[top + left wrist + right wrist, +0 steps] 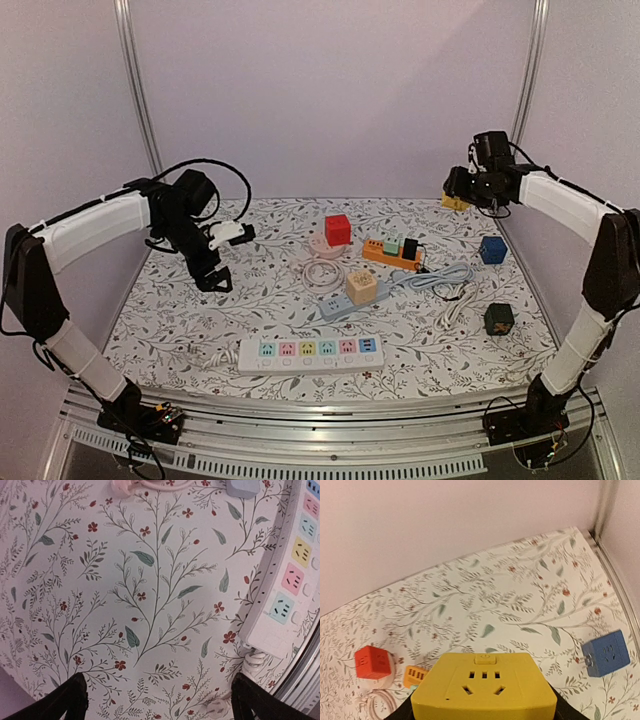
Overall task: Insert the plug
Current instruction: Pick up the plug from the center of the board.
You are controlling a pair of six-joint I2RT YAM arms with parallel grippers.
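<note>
Jaws of the right gripper [461, 192] sit part-closed, clamped on the sides of the yellow socket block [484, 690], which hangs above the far right corner of the table [150, 330] on a raised, bent arm. Its socket face looks up at the wrist camera, broad side running across between the fingers. Left gripper [160, 700] is wide open and holding nothing, hovering near the white power strip [292, 580].
</note>
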